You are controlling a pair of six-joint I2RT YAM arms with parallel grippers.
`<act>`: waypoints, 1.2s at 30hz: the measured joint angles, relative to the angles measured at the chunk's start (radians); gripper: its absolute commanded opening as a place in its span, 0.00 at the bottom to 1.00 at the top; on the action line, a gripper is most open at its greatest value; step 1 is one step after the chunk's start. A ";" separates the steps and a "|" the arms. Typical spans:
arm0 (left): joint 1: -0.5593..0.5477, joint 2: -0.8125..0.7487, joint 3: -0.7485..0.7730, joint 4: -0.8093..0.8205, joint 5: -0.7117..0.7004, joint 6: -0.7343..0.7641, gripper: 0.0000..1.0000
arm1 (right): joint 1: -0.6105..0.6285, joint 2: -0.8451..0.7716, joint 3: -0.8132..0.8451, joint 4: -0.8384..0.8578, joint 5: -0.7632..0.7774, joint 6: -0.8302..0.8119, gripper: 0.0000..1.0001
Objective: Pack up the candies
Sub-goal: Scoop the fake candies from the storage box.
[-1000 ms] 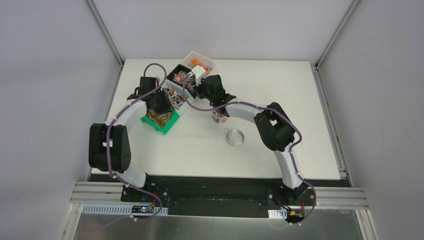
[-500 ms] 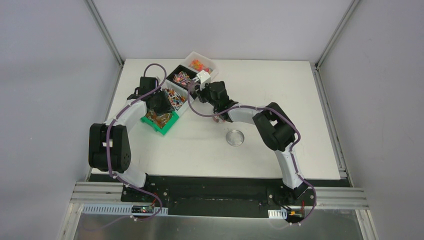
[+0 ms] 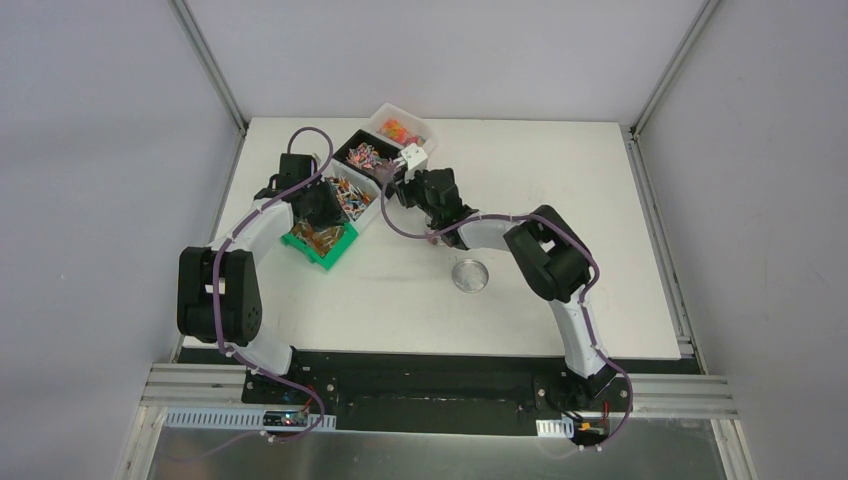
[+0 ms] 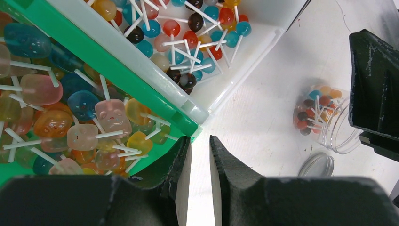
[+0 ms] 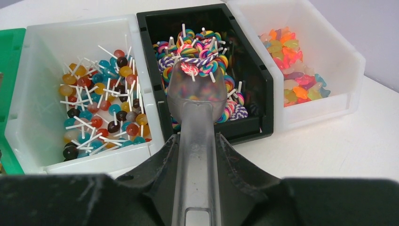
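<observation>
Four bins sit side by side in a slanting row on the table (image 3: 560, 180), and the black bin (image 5: 263, 94) is third along. It is heaped with striped swirl candies (image 5: 207, 52) on sticks. Touching one side of it is a white bin (image 5: 28, 122) of round ball lollipops (image 5: 99, 103). The green bin (image 5: 11, 47) lies one place further on that side and holds square jelly lollipops (image 4: 80, 132). Against the black bin's other side stands the end bin (image 5: 348, 70), which has loose orange, yellow and pink gummies (image 5: 291, 70) in it.

The right gripper (image 5: 195, 141) is clamped on the handle of a translucent scoop (image 5: 196, 94). The scoop's bowl hangs over the near part of the black bin with a pink-and-white swirl candy (image 5: 189, 69) at its far lip. I cannot tell whether that sweet lies in the bowl or on the heap behind.

The left gripper (image 4: 200, 160) hovers two bins away from the black bin, at the green bin's outer corner. Its fingers (image 4: 181, 162) are drawn almost together, with only a thin slit between them and nothing held.

Out on the table, nearer the robot than the black bin and apart from the row, stands a clear jar (image 4: 329, 117). It is open at the top and partly filled with ball lollipops. Its lid (image 4: 316, 165) lies flat just beside it, on the side away from the black bin.
</observation>
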 measured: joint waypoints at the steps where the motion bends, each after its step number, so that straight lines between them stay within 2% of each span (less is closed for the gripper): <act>1: 0.000 0.000 0.000 0.000 0.000 0.000 0.21 | 0.000 0.000 -0.007 0.013 0.000 0.004 0.00; 18: 0.000 0.000 -0.002 0.000 0.000 -0.003 0.29 | -0.014 0.005 -0.119 0.222 -0.030 0.022 0.00; 24: 0.000 0.000 -0.002 0.000 0.000 -0.005 0.37 | -0.015 -0.034 -0.168 0.239 -0.030 0.010 0.00; 30: 0.000 -0.002 -0.002 0.004 0.000 -0.007 0.53 | -0.014 -0.079 -0.206 0.237 -0.040 -0.004 0.00; 36: 0.000 -0.026 0.001 0.003 0.000 -0.019 0.59 | -0.013 -0.134 -0.238 0.230 -0.060 -0.009 0.00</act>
